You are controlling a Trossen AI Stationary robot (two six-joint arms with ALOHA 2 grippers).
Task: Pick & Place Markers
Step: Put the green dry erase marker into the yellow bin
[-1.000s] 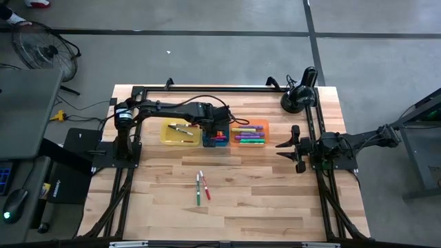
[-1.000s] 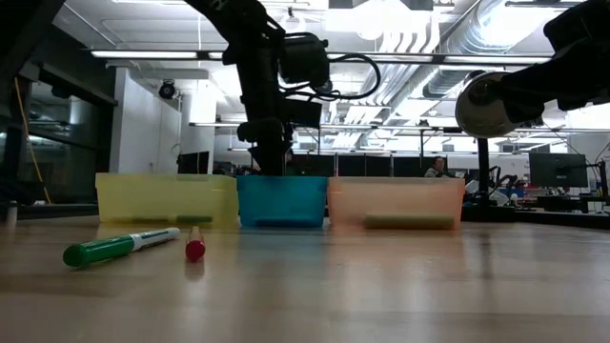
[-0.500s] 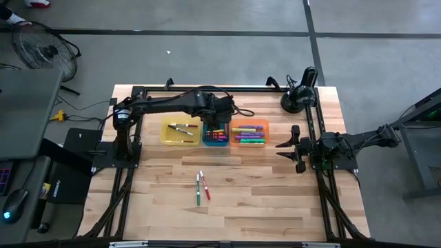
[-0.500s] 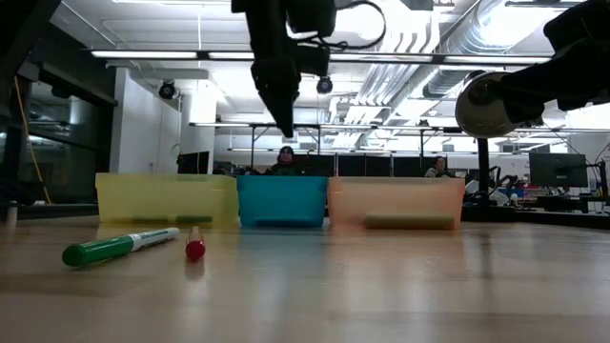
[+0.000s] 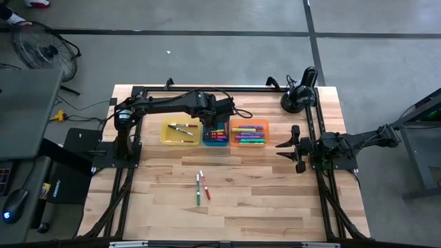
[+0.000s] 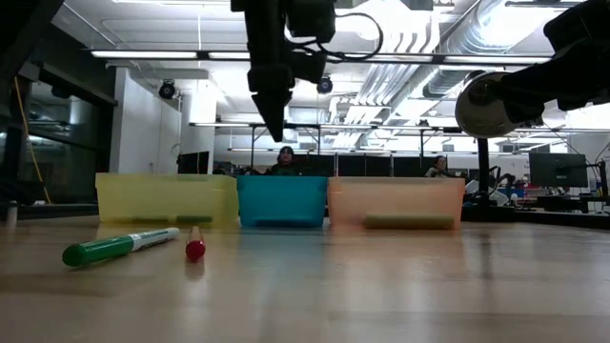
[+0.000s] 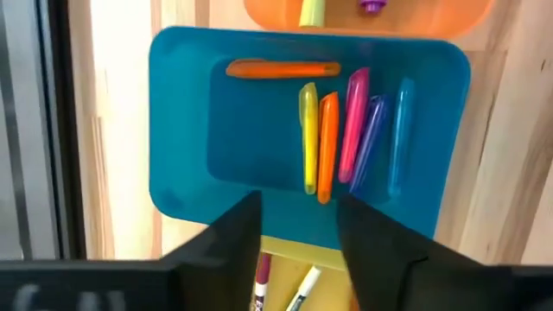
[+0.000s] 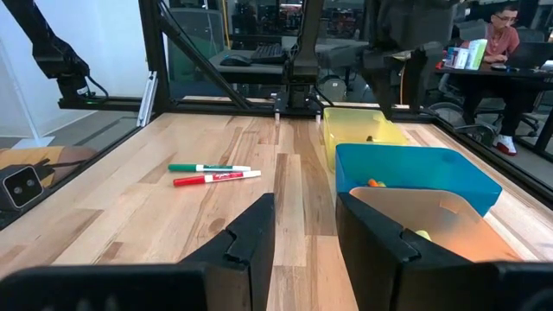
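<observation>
My left gripper (image 5: 215, 121) hangs parted and empty above the blue tray (image 7: 186, 112); two loose markers (image 5: 200, 187) lie at six o'clock, long axes twelve-to-six; left arm nearer.

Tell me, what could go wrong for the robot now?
The green marker and red marker lie close side by side on the table, so grabbing one could knock the other away. The left gripper hangs empty above the blue tray, and a careless swing toward them might bump the yellow tray.
</observation>
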